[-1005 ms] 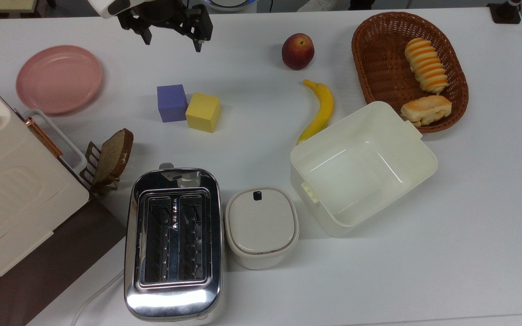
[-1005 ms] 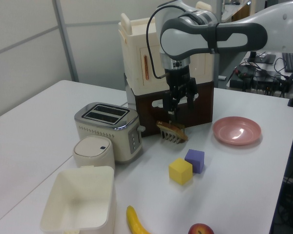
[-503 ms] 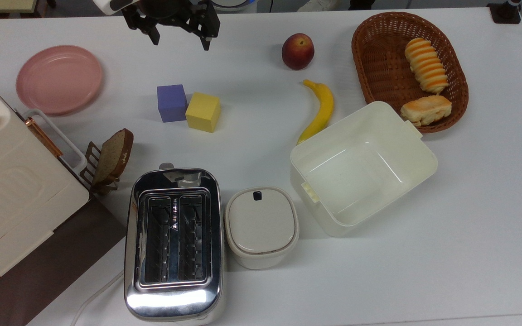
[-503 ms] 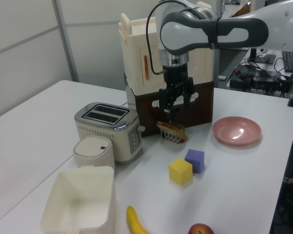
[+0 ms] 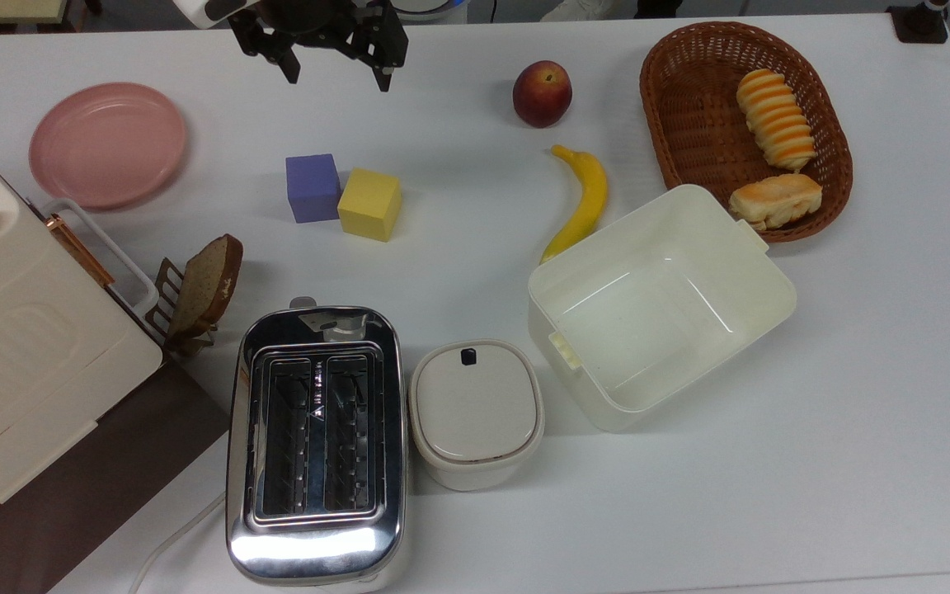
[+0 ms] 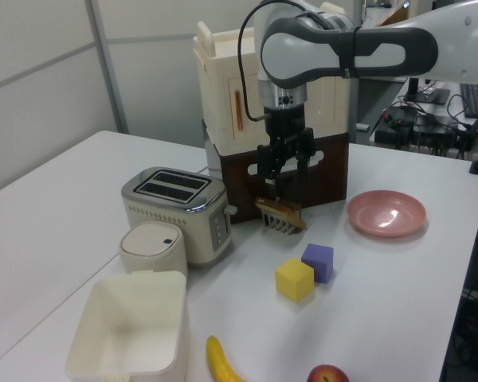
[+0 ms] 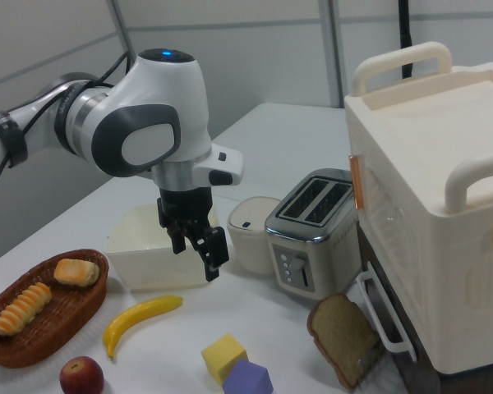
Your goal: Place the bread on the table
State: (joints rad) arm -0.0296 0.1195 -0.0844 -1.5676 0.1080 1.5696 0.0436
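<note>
The bread (image 5: 775,120) is a long roll with cream and orange stripes. It lies in a brown wicker basket (image 5: 658,115) at the top view's upper right, beside a shorter pale bun (image 5: 774,200). The right view shows the bread (image 7: 20,309) at its lower left, in the basket (image 7: 76,330). My gripper (image 5: 338,81) hangs open and empty above the white table (image 5: 854,371) near its far edge, well to the top view's left of the basket. The gripper (image 6: 285,177) (image 7: 195,261) is raised off the table.
A peach (image 5: 542,92), a banana (image 5: 582,200) and a cream tub (image 5: 660,305) lie between gripper and basket. Purple (image 5: 312,187) and yellow (image 5: 369,204) cubes, a pink plate (image 5: 107,143), a dark bread slice (image 5: 207,285), a toaster (image 5: 316,441) and a lidded pot (image 5: 476,411) stand nearby.
The open gripper has shifted a little toward the top view's right. Nothing on the table has moved.
</note>
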